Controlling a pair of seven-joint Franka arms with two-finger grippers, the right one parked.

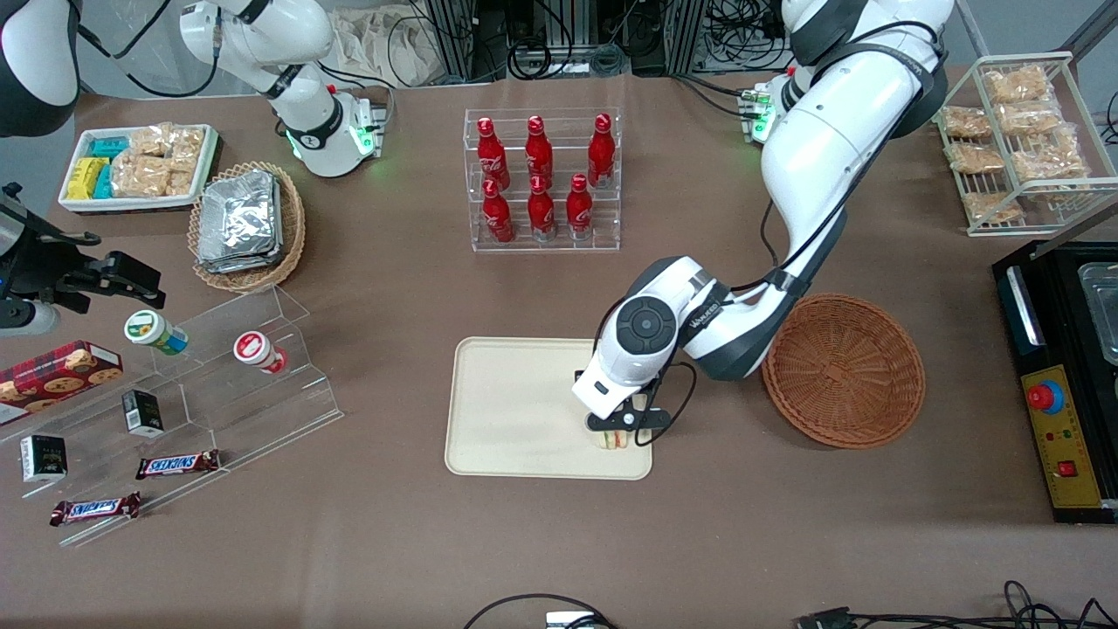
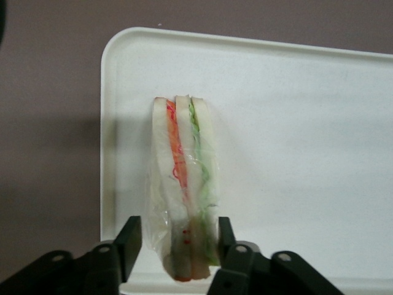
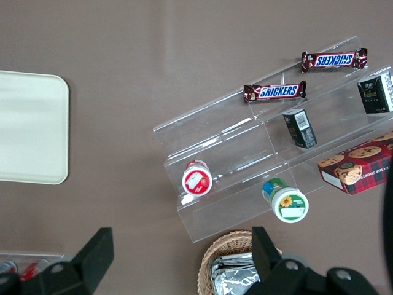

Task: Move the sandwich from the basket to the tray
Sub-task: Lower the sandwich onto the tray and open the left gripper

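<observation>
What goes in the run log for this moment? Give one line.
stage: placing | sandwich: on tray, near its corner | gripper: fingers open, straddling sandwich | basket: empty

White sandwich (image 2: 184,196) with orange and green layers, cream tray (image 1: 507,411), black gripper (image 2: 178,243), reddish-brown basket (image 1: 845,371)

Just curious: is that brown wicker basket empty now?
Empty: the basket shows only bare weave. The sandwich stands on the tray, between the open gripper fingers.

Clear, crinkled plastic film wraps the soft white-bread sandwich (image 2: 184,203) on a smooth, matt cream plastic tray (image 1: 507,411); the black matt claw (image 2: 178,243) straddles it, beside a rough woven wicker basket (image 1: 844,370) on a matt brown bench (image 1: 393,288).
</observation>
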